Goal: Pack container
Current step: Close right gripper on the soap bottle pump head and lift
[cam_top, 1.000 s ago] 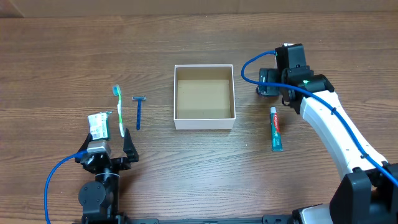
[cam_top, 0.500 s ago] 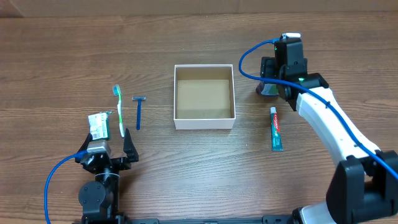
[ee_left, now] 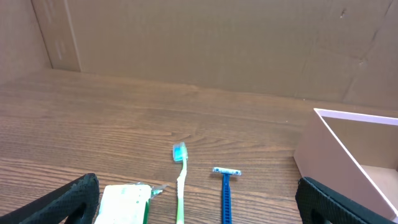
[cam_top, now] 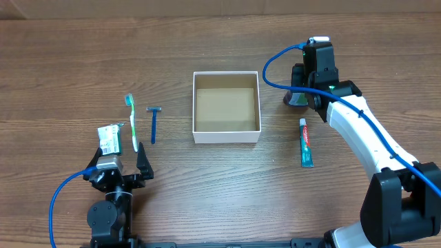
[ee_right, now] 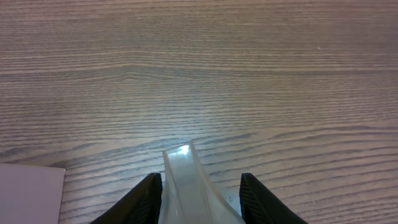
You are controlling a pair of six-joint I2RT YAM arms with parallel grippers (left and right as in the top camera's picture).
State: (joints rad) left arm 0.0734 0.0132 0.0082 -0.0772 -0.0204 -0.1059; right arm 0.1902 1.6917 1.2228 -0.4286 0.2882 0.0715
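The container (cam_top: 227, 133), a square white-walled box with a brown floor, stands empty at the table's middle; its wall (ee_left: 348, 143) also shows in the left wrist view. Right of it my right gripper (cam_top: 304, 86) points down over a clear tube (ee_right: 186, 180) standing on a dark base (cam_top: 295, 100). Its fingers (ee_right: 146, 199) are closing on the tube's sides. My left gripper (cam_top: 118, 164) rests open near the front left, with nothing between its fingertips (ee_left: 68, 202).
A green toothbrush (cam_top: 131, 120), a blue razor (cam_top: 154, 122) and a green-and-white soap packet (cam_top: 109, 139) lie left of the box, just ahead of the left gripper. A toothpaste tube (cam_top: 306, 142) lies right of the box, below the right gripper.
My right gripper shifted slightly left over the clear tube and its jaws are closing in from wide open onto it. The left arm has not moved.
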